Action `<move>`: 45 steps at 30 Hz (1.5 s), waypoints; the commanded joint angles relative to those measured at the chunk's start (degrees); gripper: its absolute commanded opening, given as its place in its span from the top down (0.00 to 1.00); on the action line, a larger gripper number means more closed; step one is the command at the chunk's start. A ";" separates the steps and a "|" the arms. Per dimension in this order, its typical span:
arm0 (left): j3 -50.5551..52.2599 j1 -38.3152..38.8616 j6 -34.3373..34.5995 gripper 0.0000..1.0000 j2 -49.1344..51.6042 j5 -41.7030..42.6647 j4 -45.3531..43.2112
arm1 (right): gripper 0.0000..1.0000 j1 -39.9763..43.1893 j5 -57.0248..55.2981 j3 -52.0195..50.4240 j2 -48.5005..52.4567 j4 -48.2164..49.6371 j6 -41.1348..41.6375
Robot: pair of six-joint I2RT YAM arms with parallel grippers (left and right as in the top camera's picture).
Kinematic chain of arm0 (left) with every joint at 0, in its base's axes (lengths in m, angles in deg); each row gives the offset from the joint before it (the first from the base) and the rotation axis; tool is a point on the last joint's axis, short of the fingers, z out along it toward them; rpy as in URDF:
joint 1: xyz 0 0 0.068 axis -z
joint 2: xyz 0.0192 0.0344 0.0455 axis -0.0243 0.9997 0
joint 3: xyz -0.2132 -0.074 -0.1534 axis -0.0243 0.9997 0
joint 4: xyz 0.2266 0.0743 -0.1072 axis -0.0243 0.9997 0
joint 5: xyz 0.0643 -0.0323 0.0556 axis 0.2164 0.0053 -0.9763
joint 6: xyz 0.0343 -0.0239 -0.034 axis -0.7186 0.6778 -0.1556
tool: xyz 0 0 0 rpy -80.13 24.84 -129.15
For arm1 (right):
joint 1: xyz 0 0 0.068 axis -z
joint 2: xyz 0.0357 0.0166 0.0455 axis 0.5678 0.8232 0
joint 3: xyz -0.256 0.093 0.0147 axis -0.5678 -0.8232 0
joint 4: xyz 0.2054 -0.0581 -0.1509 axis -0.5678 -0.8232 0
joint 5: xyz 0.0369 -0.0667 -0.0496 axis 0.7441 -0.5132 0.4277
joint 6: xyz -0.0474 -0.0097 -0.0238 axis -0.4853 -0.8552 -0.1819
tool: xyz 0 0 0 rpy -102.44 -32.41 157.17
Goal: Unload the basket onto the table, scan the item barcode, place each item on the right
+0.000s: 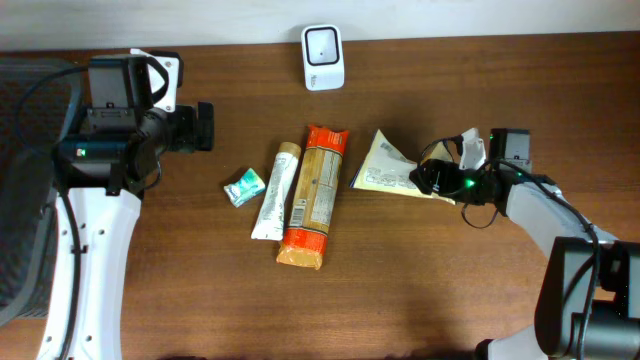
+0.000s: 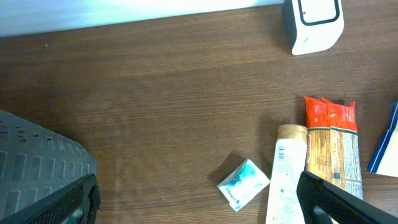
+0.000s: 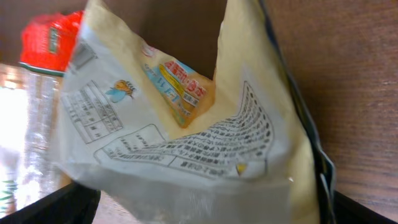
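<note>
One each: scanner (image 1: 323,57), tube (image 1: 275,192), sachet (image 1: 244,186), packet (image 1: 314,196), bag (image 1: 385,168)

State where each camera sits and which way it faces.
Overhead: above the table, facing down; left arm, right arm show.
Left wrist: angled down at the scanner and tube; own open jaws at bottom corners.
Right wrist: close on the yellow packet; own jaws in bottom corners.
Shared: overhead and left wrist both see the scanner.

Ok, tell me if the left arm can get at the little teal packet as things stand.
Probably yes. The left pincer stands open with only bare table between it and the teal packet. The white tube lies beside the packet on its far side, so the near side looks free.
</note>
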State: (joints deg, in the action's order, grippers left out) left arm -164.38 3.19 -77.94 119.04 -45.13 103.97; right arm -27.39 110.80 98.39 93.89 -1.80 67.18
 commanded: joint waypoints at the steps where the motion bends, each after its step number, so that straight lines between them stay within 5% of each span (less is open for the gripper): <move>1: -0.20 -0.11 -0.28 0.01 0.00 -0.20 -0.15 | 0.01 0.28 5.29 0.63 -0.04 1.86 -0.42; 11: -0.20 -0.11 -0.28 0.01 0.00 -0.22 -0.15 | 0.03 0.26 6.51 0.63 10.43 12.94 -9.99; 12: -0.20 -0.11 -0.28 0.01 0.00 -0.22 -0.15 | 0.16 0.26 6.88 0.63 10.80 13.94 -9.14; 14: -0.20 -0.11 -0.28 0.01 0.00 -0.22 -0.15 | 0.68 0.28 7.32 0.63 10.91 15.74 -5.46; 15: -0.20 -0.11 -0.28 0.01 0.00 -0.22 -0.15 | 0.82 0.33 11.28 0.63 10.88 17.86 -4.22; 18: -0.20 -0.11 -0.28 0.01 0.00 -0.22 -0.15 | 0.96 0.39 14.40 0.70 10.86 18.67 -1.11; 22: -0.20 -0.11 -0.28 0.01 0.00 -0.20 -0.13 | 0.94 0.39 6.21 0.72 10.25 -2.89 -0.59; 24: -0.20 -0.11 -0.28 0.01 0.00 -0.22 -0.15 | 0.46 0.39 2.05 2.16 8.52 -10.69 -0.59; 25: -0.20 -0.11 -0.28 0.01 0.00 -0.22 -0.15 | 0.36 0.39 -2.01 5.18 7.82 -15.89 -1.53; 33: -0.20 -0.11 -0.28 0.01 0.00 -0.22 -0.15 | 0.21 0.37 -9.11 28.85 7.78 -38.51 -14.16; 38: -0.20 -0.11 -0.28 0.01 0.00 -0.22 -0.15 | 0.02 0.20 -8.61 34.53 8.98 -37.31 -19.12; 45: -0.20 -0.11 -0.28 0.01 0.00 -0.22 -0.15 | 0.01 -1.77 -1.53 34.16 16.81 -36.52 -23.21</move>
State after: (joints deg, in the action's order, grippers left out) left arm -164.38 3.19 -77.94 119.04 -45.13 103.94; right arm -28.46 107.10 132.29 108.82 -38.63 44.99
